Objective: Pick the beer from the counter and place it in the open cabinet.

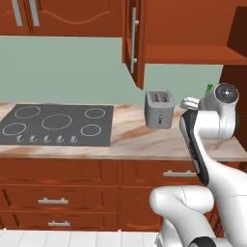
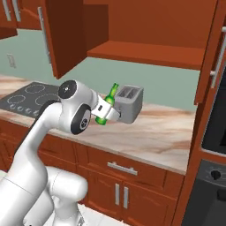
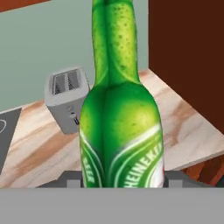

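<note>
The gripper is clamped on the beer, held in the air above the marble top, just in front of the toaster. A cooktop lies to the left; overhead, the cabinet stands open, its door swung out.

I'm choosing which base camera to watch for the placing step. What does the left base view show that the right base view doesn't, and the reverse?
Left base view alone: all of the black cooktop, and the drawers with short silver handles below it.

Right base view alone: the small green glass beer bottle from cap to base, tilted, with the gripper shut on it above the counter, and a dark oven front at the right.

Both: the grey toaster, the marble-look countertop, the open reddish-brown wall cabinet and its door with a long silver bar handle.
</note>
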### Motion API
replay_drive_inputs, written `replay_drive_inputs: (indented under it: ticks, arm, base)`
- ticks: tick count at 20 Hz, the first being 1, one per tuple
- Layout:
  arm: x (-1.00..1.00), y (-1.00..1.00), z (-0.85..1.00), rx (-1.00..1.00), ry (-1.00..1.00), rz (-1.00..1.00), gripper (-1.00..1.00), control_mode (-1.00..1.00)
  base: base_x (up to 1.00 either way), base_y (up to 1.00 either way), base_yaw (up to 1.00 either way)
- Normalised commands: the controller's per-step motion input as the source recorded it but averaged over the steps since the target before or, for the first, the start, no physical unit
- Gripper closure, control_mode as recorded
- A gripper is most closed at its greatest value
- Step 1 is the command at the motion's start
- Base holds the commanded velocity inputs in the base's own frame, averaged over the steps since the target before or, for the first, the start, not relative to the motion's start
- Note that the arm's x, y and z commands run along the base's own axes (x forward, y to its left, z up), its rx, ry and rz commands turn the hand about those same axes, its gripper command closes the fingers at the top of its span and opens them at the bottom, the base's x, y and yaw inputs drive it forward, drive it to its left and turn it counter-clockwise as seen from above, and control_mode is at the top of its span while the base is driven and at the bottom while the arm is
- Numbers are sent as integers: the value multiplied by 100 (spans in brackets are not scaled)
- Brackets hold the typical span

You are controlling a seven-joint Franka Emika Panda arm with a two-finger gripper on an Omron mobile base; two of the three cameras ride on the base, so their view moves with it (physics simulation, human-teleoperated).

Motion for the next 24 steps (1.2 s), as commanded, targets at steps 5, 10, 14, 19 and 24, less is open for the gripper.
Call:
replay_drive_inputs:
  ticks: [5,10,14,19,24]
  arm:
    - [0,0,0,0,0,0,100,100]
    - [0,0,0,0,0,0,100,100]
    - [0,0,0,0,0,0,100,100]
    - [0,0,0,0,0,0,100,100]
    - [0,0,0,0,0,0,100,100]
  base:
    - [97,-16,-4]
    - [71,-6,-22]
    - [4,0,-7]
    - [0,0,0]
    - [0,0,0]
